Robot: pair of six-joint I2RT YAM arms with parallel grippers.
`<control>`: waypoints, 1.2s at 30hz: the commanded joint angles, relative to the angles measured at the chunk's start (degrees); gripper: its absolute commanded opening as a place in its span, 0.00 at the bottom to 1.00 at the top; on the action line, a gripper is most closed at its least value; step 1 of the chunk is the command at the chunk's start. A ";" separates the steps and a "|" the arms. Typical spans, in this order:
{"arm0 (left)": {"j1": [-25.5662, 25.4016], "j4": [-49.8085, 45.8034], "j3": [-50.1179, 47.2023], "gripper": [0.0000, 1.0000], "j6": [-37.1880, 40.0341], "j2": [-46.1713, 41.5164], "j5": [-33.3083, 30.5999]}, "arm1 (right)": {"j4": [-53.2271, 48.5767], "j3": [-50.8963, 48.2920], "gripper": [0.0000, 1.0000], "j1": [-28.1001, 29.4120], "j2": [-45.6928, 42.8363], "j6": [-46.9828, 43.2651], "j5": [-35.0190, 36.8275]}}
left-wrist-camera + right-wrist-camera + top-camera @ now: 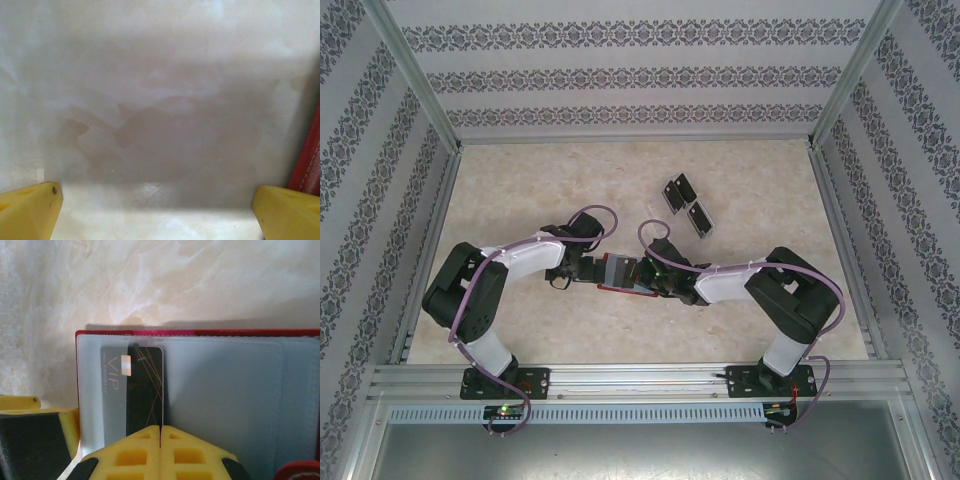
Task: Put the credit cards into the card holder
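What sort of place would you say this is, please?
Most likely a purpose-built robot test cell, not a home or shop: an aluminium frame boxes in a marble-look table, with patterned wallpaper panels as backdrop walls.

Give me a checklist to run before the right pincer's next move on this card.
1. Wallet open, pockets facing up: ok.
2. Card fully seated in its pocket: cannot tell; the right pincer hides its near end.
3. Right pincer shut, tips at the card: ok.
4. Left pincer open, empty, beside the wallet: ok.
5. All cards loaded: not ok; three loose cards lie on the table.
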 commanded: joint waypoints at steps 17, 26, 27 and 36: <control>0.09 0.45 -1.35 1.00 1.07 0.61 1.62 | -1.47 4.83 0.00 2.26 3.54 -0.18 -3.03; 0.04 0.81 -2.12 1.00 0.25 -0.35 2.99 | -5.99 3.13 0.34 2.35 -1.91 -2.17 -1.13; -0.05 0.80 -2.26 1.00 0.26 -0.51 3.21 | -6.71 2.99 0.37 2.26 -2.49 -2.64 -0.77; -2.15 1.58 -3.78 1.00 -1.16 -1.21 4.87 | -10.05 1.33 0.41 -0.06 -3.75 -4.31 -0.74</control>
